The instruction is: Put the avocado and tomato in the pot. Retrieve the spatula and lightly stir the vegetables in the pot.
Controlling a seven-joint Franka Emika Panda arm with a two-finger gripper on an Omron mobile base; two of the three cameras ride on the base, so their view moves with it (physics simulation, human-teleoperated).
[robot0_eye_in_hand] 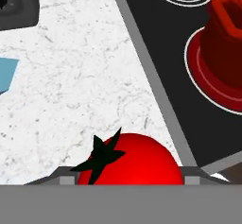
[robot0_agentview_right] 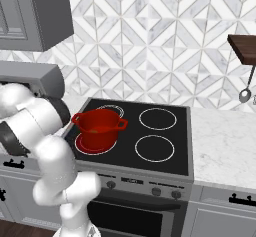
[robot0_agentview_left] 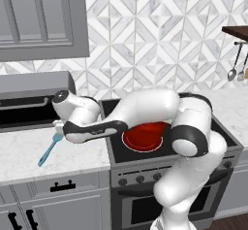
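the arm reaches over the marble desk [robot0_agentview_left: 29,151] to the left of the stove [robot0_agentview_right: 165,146], its hand [robot0_agentview_left: 58,126] hanging well above the desk's surface near the edge that meets the stove. in the hand view one tomato [robot0_eye_in_hand: 134,159] sits right at the base of the frame where the fingertips would rise — close enough that it is probably being gripped or about to be, but the tips are hidden, so whether the hand is closed on it cannot be told. one pot [robot0_agentview_right: 98,126] stands on the front-left burner of the stove, open-topped and near the desk edge, which keeps the carry short. one spatula [robot0_agentview_left: 50,149] lies flat on the desk below the hand, blade toward it, handle running toward the front edge — left within reach for the stirring step. four burner rings are countable; two grey utensils [robot0_agentview_left: 236,71] hang at the far right.
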